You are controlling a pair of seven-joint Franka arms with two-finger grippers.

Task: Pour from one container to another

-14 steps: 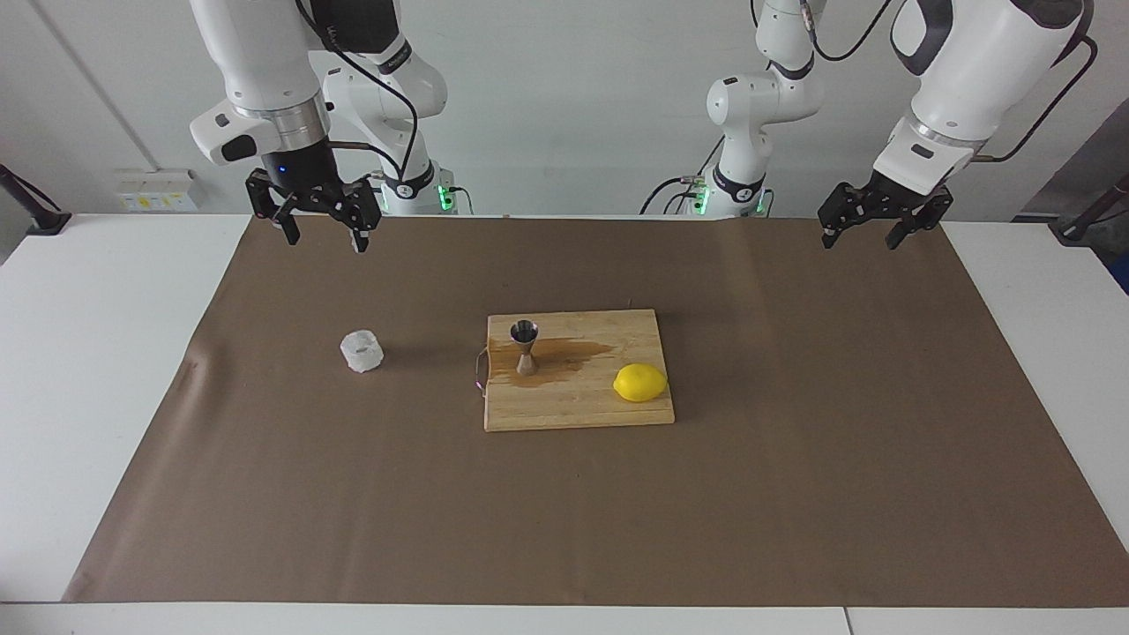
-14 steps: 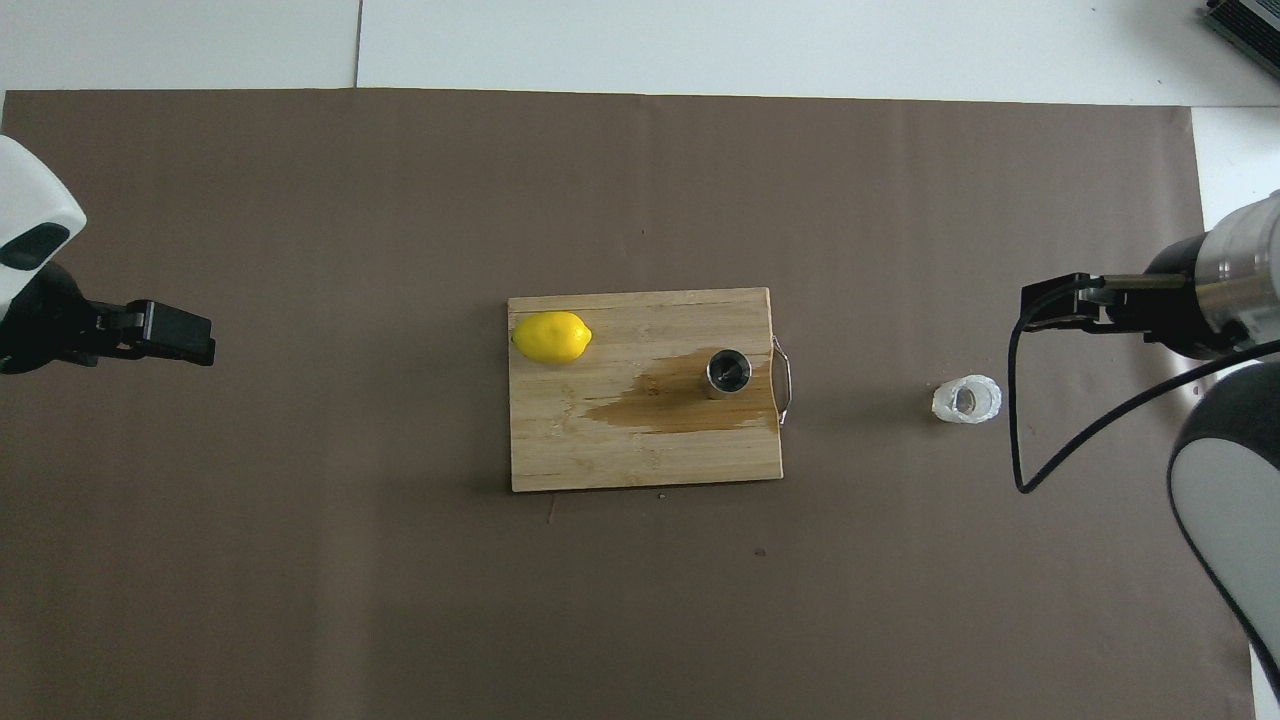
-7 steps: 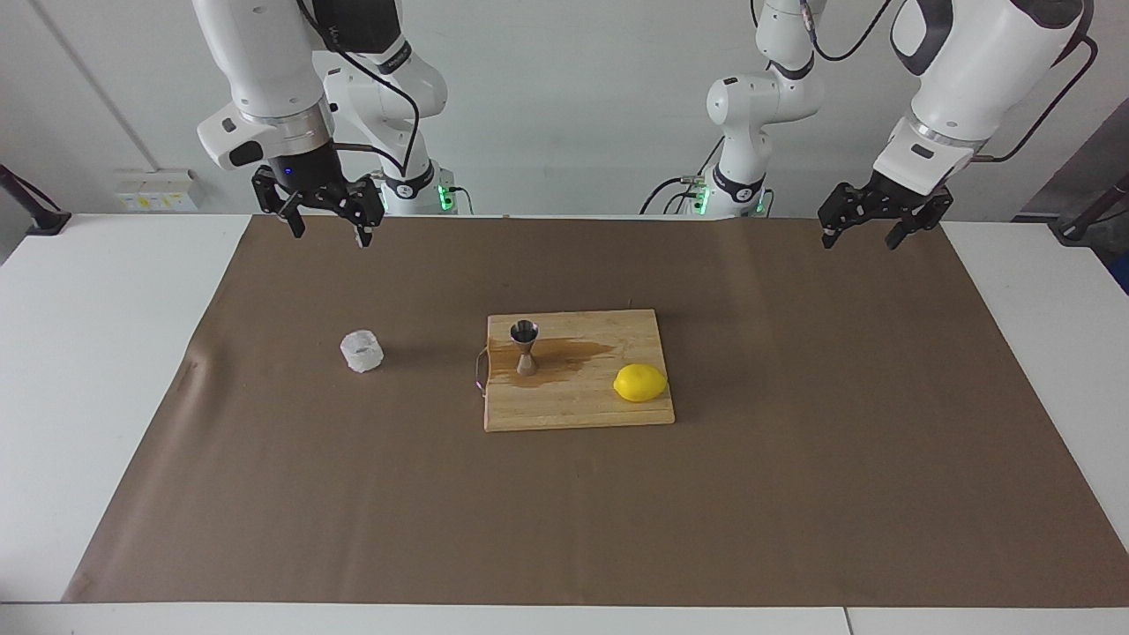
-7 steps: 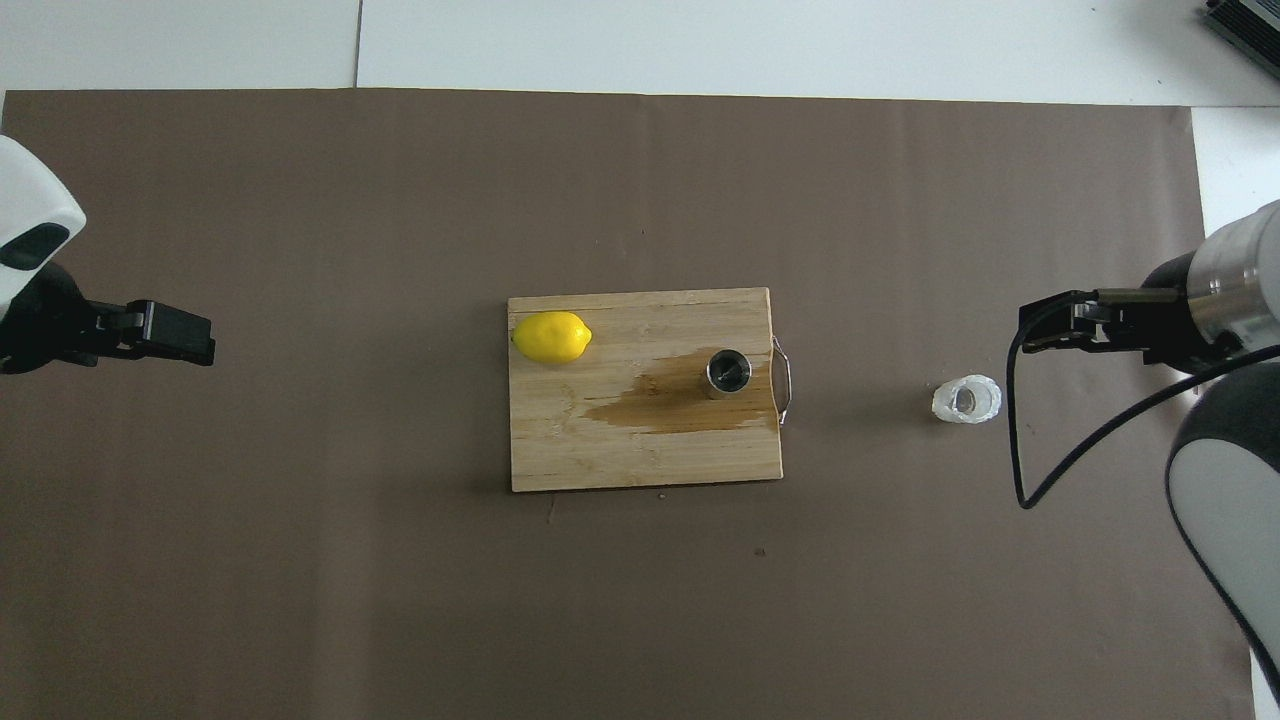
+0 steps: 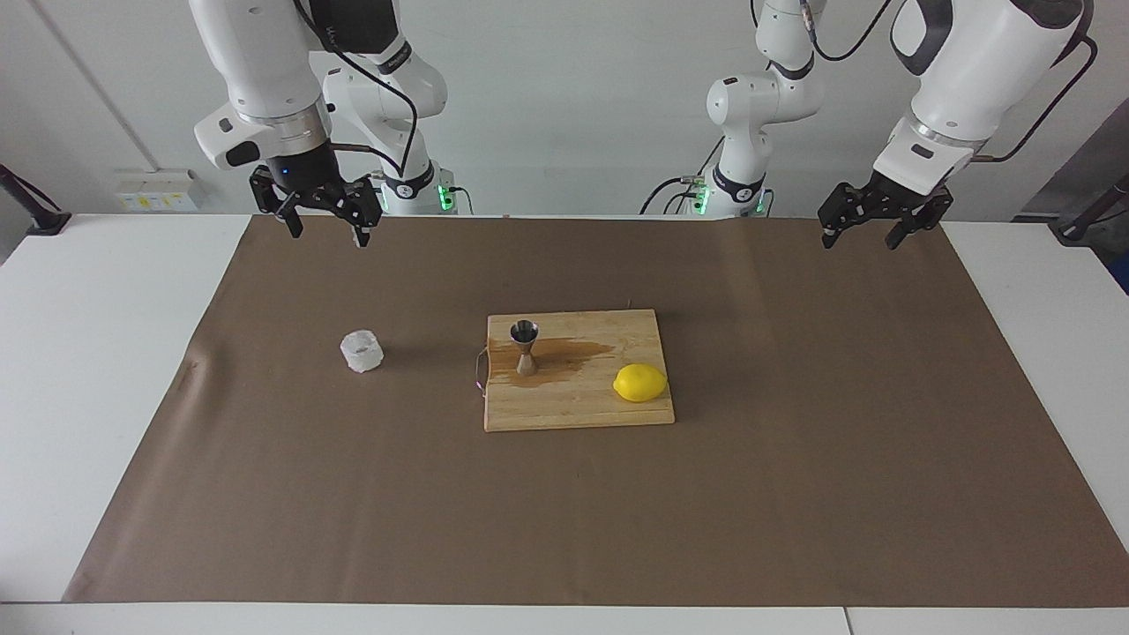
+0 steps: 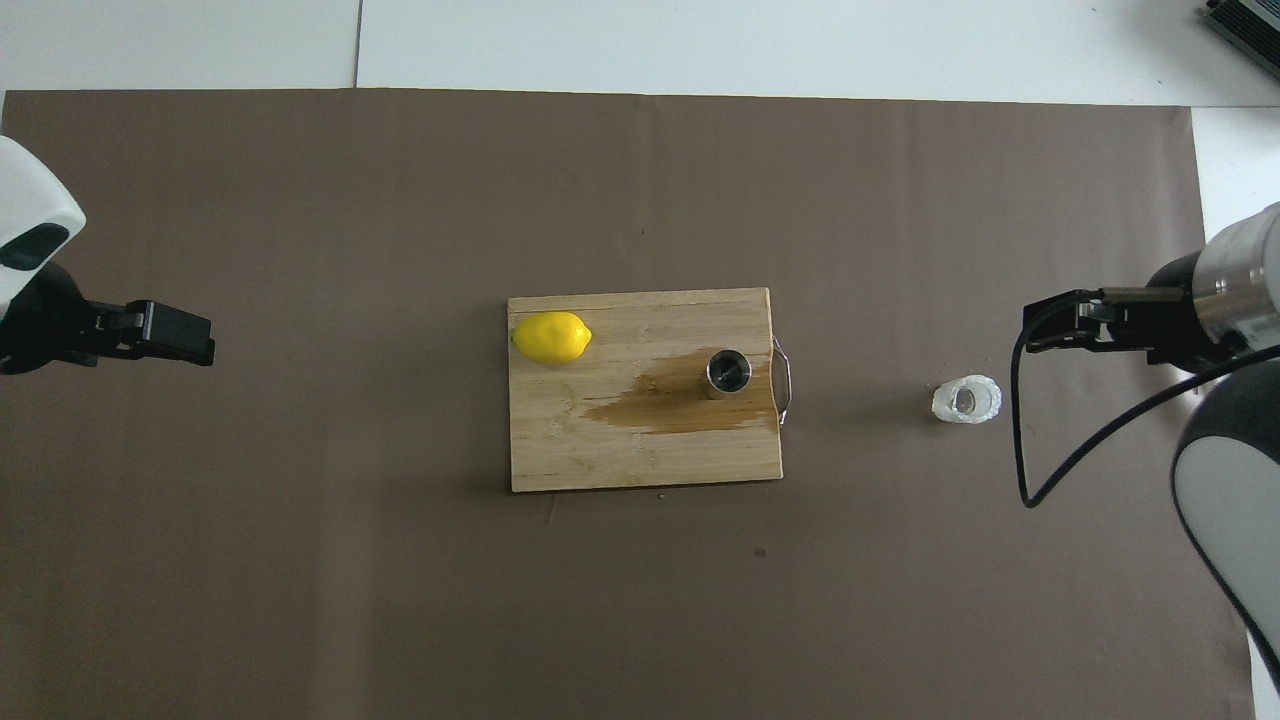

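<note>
While nothing is gripped, the scene reads as follows.

Glass cup: the glass cup [image 5: 362,351] stands upright on the brown paper [image 5: 794,441] toward the right arm's end of the surface, well apart from the cutting board [image 5: 578,410]; nothing touches it.

Jigger: the steel jigger [image 5: 525,347] stands upright on the cutting board, near the edge that faces the cup, beside the board's wire handle [image 5: 480,370].

Stain: a brown wet patch [image 5: 564,357] spreads on the board from the foot of the jigger toward the lemon [image 5: 639,383].

Lemon: it lies on the board at the end toward the left arm, apart from the jigger.

Right gripper: the right gripper [image 5: 325,225] hangs in the air over the paper near its right end, about midway between front and back, its fingers spread and holding nothing; it is the one closer to the cup.

Left gripper: the left gripper [image 5: 869,231] waits over the middle of the paper's edge at its own end, fingers spread, holding nothing.

Step in hand: by my reading, either the pour is already done, given the stain and the free cup, or a fresh reach for the cup is about to start; the frames do not settle which.

Next move: if a pour is due, the right gripper must descend on the cup, close across its textured wall, carry it level above the jigger and tip slowly, since the jigger's mouth is narrow and its waist makes it easy to topple.
</note>
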